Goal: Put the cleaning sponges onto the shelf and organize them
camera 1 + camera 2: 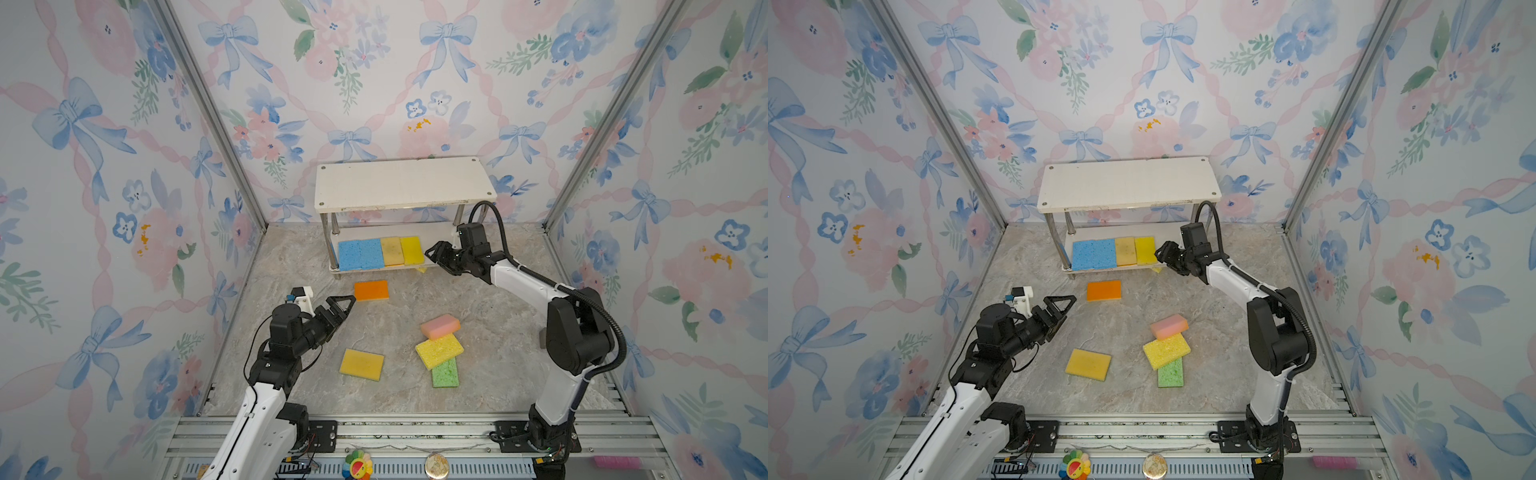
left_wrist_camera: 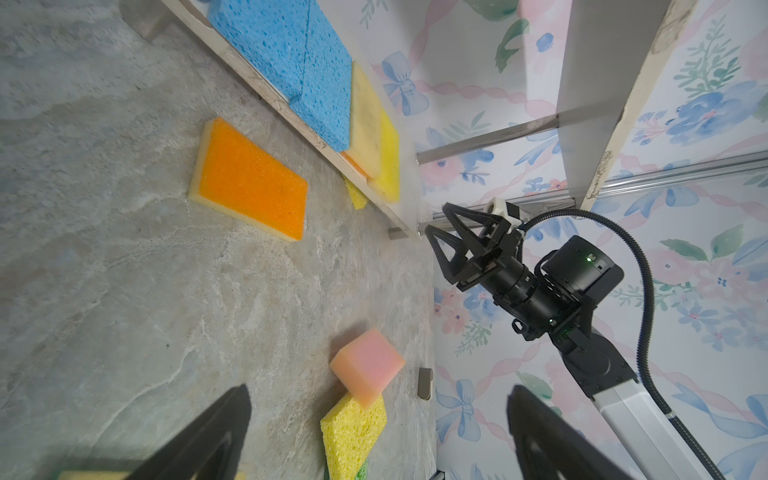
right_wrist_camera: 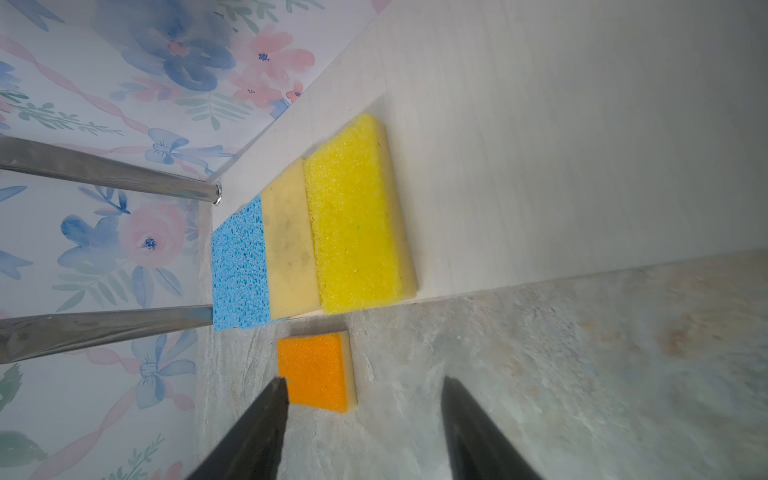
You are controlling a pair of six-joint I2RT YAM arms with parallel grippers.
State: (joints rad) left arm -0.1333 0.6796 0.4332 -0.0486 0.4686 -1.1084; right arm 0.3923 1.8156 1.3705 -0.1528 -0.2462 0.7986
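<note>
Just off R fingers (image 3: 257, 436): yellow sponge (image 3: 357, 216)

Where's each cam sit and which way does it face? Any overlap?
Top views: stereo pair, high above the arm bases, looking down and back at the shelf; left arm, right arm, left claw, right claw show.
Left wrist: on the left arm, facing across the floor toward the shelf and right arm; left claw's fingers show.
Right wrist: on the right arm, facing along the shelf's lower tier at the sponge row; right claw's fingers show.
Shared: both wrist views show the orange sponge and that row.
</note>
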